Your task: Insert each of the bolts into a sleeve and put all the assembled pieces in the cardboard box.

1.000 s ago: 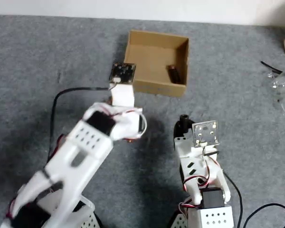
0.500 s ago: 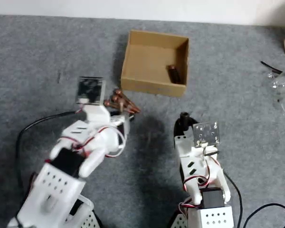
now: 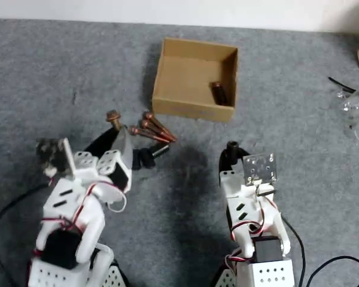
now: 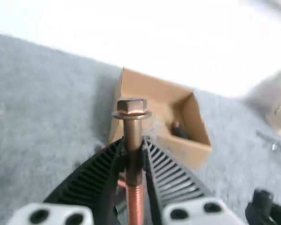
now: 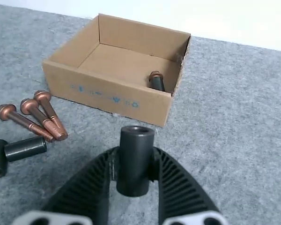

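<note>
Left gripper (image 4: 132,145): black ribbed plastic jaws, closed around the shank of a copper-coloured metal bolt (image 4: 132,125).
Bolt: upright between the jaws, hexagonal flanged head above the tips, threaded part lower down.
Open brown cardboard box (image 4: 159,91): behind the bolt, on grey carpet (image 4: 37,93).
Inside the box: small dark cylindrical piece with a copper end (image 4: 178,130), near one corner.

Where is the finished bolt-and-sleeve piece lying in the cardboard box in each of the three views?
High view: assembled piece in the cardboard box, against its wall on the right arm's side.
Left wrist view: assembled piece inside the box, past the gripped bolt.
Right wrist view: assembled piece in a box corner.
Shared landmark: the cardboard box.
</note>
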